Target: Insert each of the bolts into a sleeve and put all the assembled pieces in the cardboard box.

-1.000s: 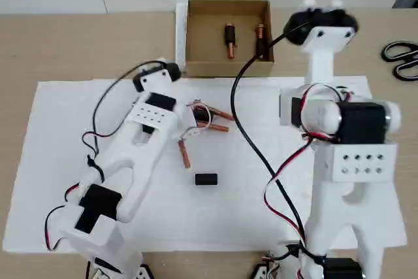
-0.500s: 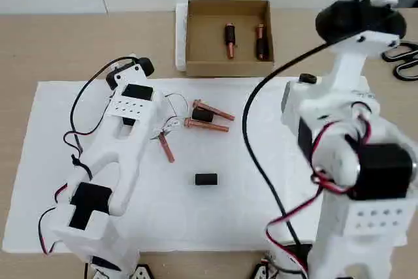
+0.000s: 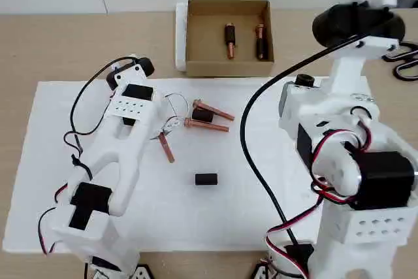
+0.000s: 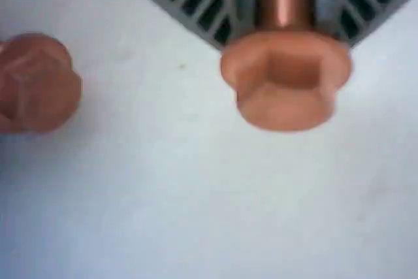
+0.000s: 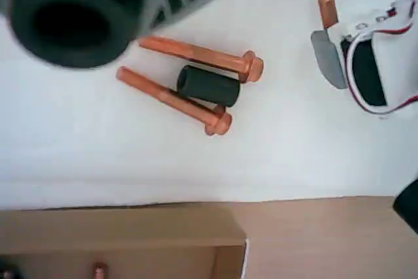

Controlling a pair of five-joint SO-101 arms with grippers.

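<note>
Left gripper (image 3: 163,136): pinched on the shank of a copper bolt (image 4: 285,80), whose flanged head sticks out past the fingertips, low over the white sheet (image 3: 65,161).
Right gripper (image 5: 140,1): closed on a black sleeve (image 5: 68,23), whose open bore faces the wrist camera. It is held above the sheet, across the loose parts from the left gripper.
Loose bolts: two lie flat on the sheet just beyond the left gripper's tips, between the two grippers. One (image 5: 199,55) lies almost parallel to the other (image 5: 171,99).
Sleeve between bolts (image 5: 209,85): it lies in the gap between the two loose bolts, close against both.
Lone sleeve (image 3: 206,179): it lies on its side on the sheet, back toward the arm bases from the left gripper and apart from it.
Cardboard box (image 3: 225,68): it stands past both grippers at the sheet's far edge. Two assembled pieces lie inside, one (image 3: 230,40) beside the other (image 3: 261,40), apart.
</note>
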